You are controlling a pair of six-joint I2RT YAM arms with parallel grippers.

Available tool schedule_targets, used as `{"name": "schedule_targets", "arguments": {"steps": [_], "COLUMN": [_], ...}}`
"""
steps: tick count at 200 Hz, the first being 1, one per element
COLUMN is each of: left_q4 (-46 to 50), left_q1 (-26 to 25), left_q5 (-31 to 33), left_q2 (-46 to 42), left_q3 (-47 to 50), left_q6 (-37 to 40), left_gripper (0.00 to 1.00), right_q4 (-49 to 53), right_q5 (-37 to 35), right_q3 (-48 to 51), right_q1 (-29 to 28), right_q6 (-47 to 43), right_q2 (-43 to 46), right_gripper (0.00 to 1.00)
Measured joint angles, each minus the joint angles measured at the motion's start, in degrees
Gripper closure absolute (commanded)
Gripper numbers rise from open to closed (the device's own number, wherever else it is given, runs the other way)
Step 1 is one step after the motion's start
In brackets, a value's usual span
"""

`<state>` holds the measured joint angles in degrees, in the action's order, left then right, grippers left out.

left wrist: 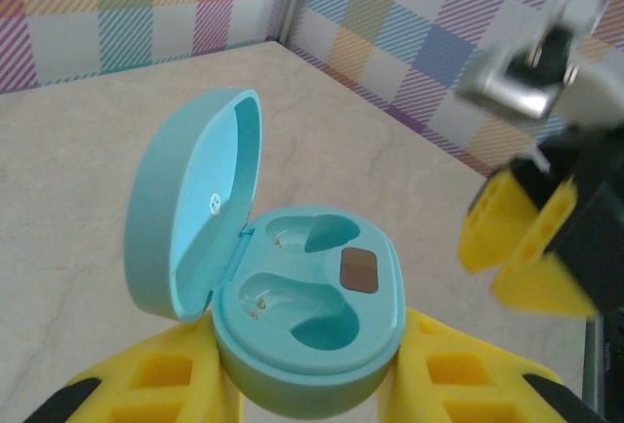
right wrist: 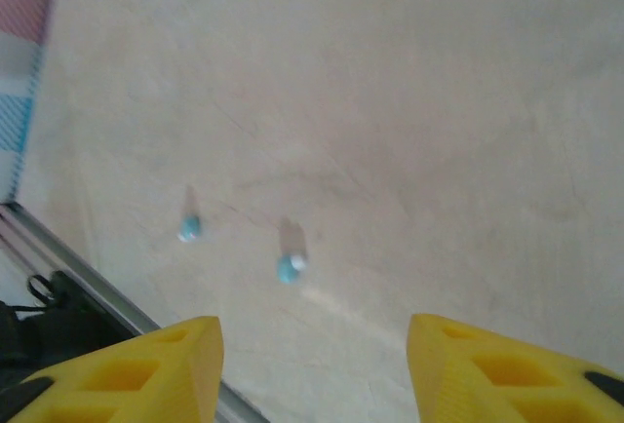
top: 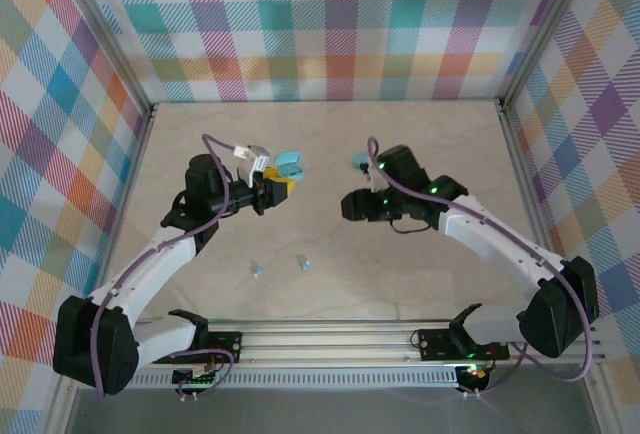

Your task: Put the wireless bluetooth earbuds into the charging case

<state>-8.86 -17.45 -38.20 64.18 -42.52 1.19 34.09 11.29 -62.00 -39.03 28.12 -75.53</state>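
While my left claw [left wrist: 310, 394] is clamping the charging case [left wrist: 310, 318], I am logging the step in hand as fetching; nothing is being inserted yet.

1. Left claw: closed on the case, with one yellow finger pressing each side of its base. The case is sitting upright between them.
2. Lid [left wrist: 190, 213]: standing swung back, off to the left-finger side of the base. Both sockets [left wrist: 292, 301] are lying bare (nothing is seated in either).
3. Right claw [right wrist: 314, 340]: fingers spread wide and gripping nothing. It is pointing down at the table [right wrist: 439, 101], and in the top view it is facing the left claw across a gap.
4. First earbud [right wrist: 290, 267]: lying on the table just ahead of the right claw, roughly in line with the gap between its fingers.
5. Second earbud [right wrist: 189, 228]: lying a little further ahead, toward the left-finger side. Both pieces are sitting well apart from the case in my left claw.
6. Next move, as I am judging it: the right claw is needing to drop over the first earbud and pinch a very small piece (probably slippery, so squarely centred). It will then be carrying it across and turning it to match a socket, while the left claw is holding the case level and open side up.
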Motion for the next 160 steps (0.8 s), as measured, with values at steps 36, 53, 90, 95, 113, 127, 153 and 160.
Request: {"name": "schedule_targets", "arguments": {"steps": [36, 53, 90, 95, 113, 127, 153, 160], "left_q4": [2.8, 3.4, 5.4, 5.8, 6.9, 7.9, 9.2, 9.3], "left_q1": [0.0, 0.0, 0.0, 0.0, 0.0, 0.0, 0.0, 0.0], "left_q5": [3.0, 4.4, 7.5, 7.9, 8.9, 9.7, 10.7, 10.9], "left_q2": [-4.6, -6.3, -9.4, -9.9, -11.4, -12.8, -14.9, -15.4], "left_q3": [1.5, 2.3, 3.0, 3.0, 3.0, 3.0, 3.0, 3.1], "left_q6": [1.1, 1.4, 1.7, 1.7, 1.8, 2.1, 2.6, 2.7], "left_gripper": [0.96, 0.96, 0.95, 0.95, 0.95, 0.95, 0.95, 0.95], "right_q4": [-3.8, -8.1, -17.7, -19.2, -23.8, -25.8, -27.4, -27.3], "right_q5": [-1.6, -0.9, 2.1, 2.8, 5.0, 6.4, 7.7, 7.7], "right_q3": [4.5, 7.5, 10.4, 10.4, 10.2, 9.3, 7.0, 6.3], "right_q1": [-10.1, -13.8, -19.2, -19.6, -20.4, -20.6, -20.6, -20.6], "right_q6": [4.6, 7.1, 10.8, 11.1, 12.0, 12.2, 11.7, 11.5], "right_q2": [-4.8, -7.9, -13.8, -14.6, -17.6, -20.0, -23.9, -24.7], "right_gripper": [0.63, 0.70, 0.76, 0.77, 0.79, 0.80, 0.82, 0.82]}}
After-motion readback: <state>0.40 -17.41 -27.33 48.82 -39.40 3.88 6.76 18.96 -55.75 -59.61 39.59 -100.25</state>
